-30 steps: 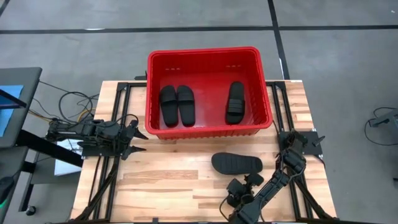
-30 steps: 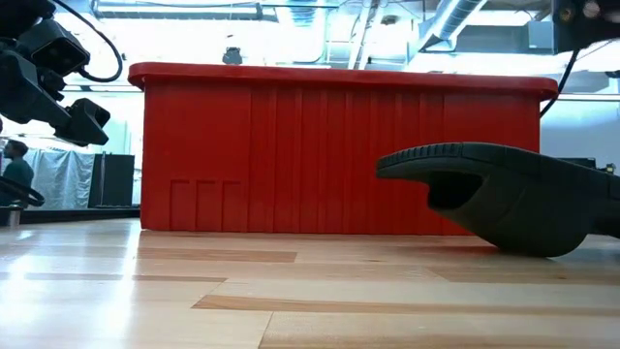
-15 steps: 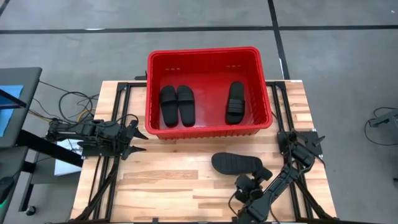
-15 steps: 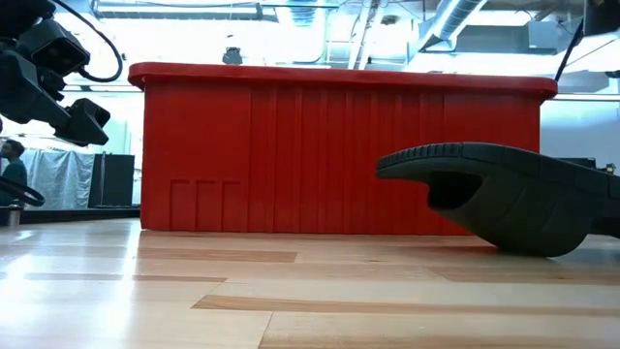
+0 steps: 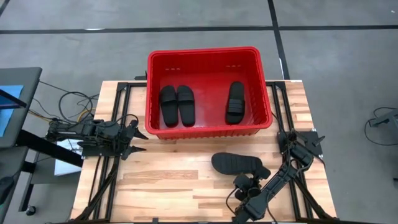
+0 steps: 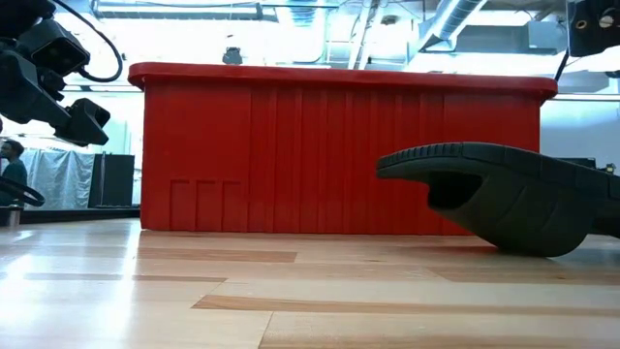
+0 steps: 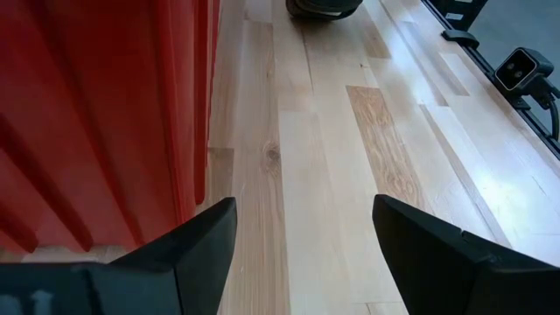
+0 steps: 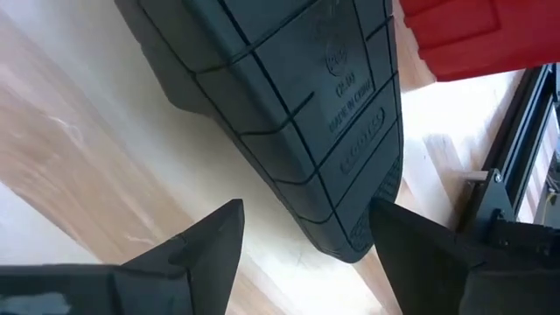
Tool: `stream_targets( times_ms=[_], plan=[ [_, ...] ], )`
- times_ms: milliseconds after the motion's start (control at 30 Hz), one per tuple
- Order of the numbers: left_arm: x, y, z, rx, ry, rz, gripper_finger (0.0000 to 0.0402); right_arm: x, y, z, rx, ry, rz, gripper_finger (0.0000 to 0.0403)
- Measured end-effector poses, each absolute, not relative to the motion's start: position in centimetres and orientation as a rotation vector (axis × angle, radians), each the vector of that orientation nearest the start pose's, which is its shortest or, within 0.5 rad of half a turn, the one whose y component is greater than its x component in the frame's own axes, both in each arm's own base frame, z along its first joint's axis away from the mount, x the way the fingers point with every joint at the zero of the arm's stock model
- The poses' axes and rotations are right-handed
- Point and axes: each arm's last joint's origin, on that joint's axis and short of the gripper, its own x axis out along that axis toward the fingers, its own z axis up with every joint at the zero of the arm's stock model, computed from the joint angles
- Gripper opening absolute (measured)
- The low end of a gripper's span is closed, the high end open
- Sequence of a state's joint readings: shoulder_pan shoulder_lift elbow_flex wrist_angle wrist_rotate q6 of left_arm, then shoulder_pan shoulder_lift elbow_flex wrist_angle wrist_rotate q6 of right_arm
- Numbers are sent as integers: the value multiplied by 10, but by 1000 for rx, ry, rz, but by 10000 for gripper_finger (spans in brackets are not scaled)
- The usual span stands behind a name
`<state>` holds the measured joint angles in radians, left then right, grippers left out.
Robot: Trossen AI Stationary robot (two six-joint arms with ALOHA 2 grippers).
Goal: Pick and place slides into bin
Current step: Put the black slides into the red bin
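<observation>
Wooden table (image 5: 168, 180): three slides in bin (image 5: 210, 56), upper centre. Fourth slide (image 5: 236, 164) lower right. Right gripper (image 8: 302, 245) open over its heel; next, likely descend and clamp. Left gripper (image 5: 138, 140) open, mid-left.

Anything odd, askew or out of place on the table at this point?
One slide lies sole-up on the table in front of the bin, outside it, while three slides sit inside. The right gripper is open at its heel end; the left gripper waits, open, by the bin's left corner.
</observation>
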<state>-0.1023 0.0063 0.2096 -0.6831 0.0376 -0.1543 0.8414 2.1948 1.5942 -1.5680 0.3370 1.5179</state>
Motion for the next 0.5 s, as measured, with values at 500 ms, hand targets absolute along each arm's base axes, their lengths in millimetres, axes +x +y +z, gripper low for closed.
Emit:
stream_targets(
  times_ms=[500],
  plan=[
    [69, -8, 169, -136, 490, -100, 258, 251, 256, 150, -166, 1431, -880, 286]
  ],
)
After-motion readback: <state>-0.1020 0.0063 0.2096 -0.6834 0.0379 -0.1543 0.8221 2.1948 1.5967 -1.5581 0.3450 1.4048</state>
